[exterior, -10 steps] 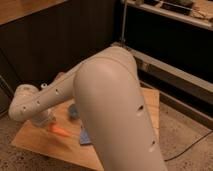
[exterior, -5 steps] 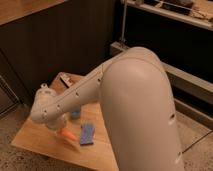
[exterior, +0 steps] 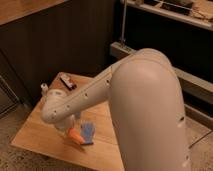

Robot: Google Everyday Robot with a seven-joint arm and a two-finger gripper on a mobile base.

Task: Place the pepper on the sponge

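The orange pepper (exterior: 75, 136) hangs low over the wooden table (exterior: 40, 137), its right end above the left edge of the blue sponge (exterior: 88, 132). My gripper (exterior: 71, 129) reaches down from the white wrist and is shut on the pepper. The wrist and forearm hide most of the fingers. The sponge lies flat near the table's front edge.
A dark flat packet (exterior: 68, 81) lies at the table's back edge. A small white bottle (exterior: 44, 89) stands at the back left, behind my forearm (exterior: 85, 95). A metal shelf rail (exterior: 190, 80) runs behind on the right. My big shoulder link fills the right foreground.
The gripper has carried the pepper to the right, from the table's left part up to the sponge's left edge. The sponge has stayed in place.
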